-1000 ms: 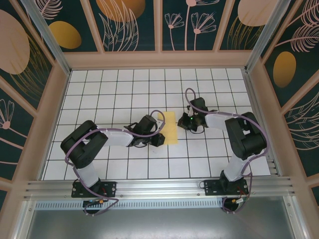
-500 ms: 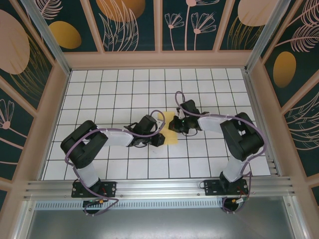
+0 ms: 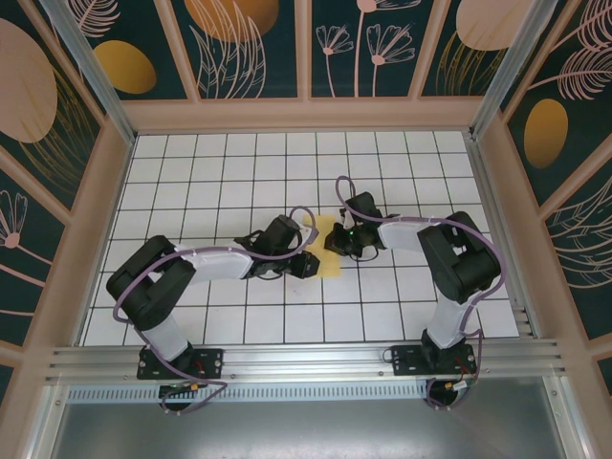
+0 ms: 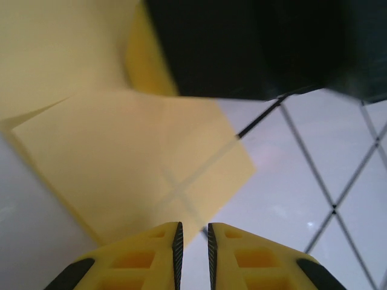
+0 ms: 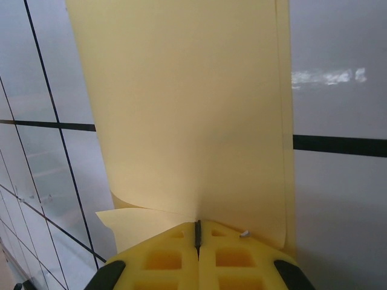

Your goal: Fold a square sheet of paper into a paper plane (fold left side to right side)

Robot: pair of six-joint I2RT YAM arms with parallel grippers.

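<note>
The square sheet of paper (image 3: 326,258) is yellow and lies folded on the white grid table (image 3: 229,172) between my two grippers. In the left wrist view the paper (image 4: 133,163) lies flat with a raised flap behind it. My left gripper (image 4: 193,232) stands at the paper's near corner, its jaws a narrow gap apart with bare table showing between them. In the top view the left gripper (image 3: 306,265) is at the sheet's lower left. My right gripper (image 3: 333,241) is at the sheet's right edge. In the right wrist view the right gripper (image 5: 198,229) is shut on the paper (image 5: 187,109), which curves up from its jaws.
The right gripper's black body (image 4: 254,48) hangs over the far side of the paper in the left wrist view. Wooden walls (image 3: 306,115) fence the table on three sides. An aluminium rail (image 3: 306,359) runs along the near edge by both arm bases.
The right gripper moved left onto the paper's right edge and stayed shut there. The left gripper's jaws parted slightly, and the left arm's elbow shifted a little to the left.
</note>
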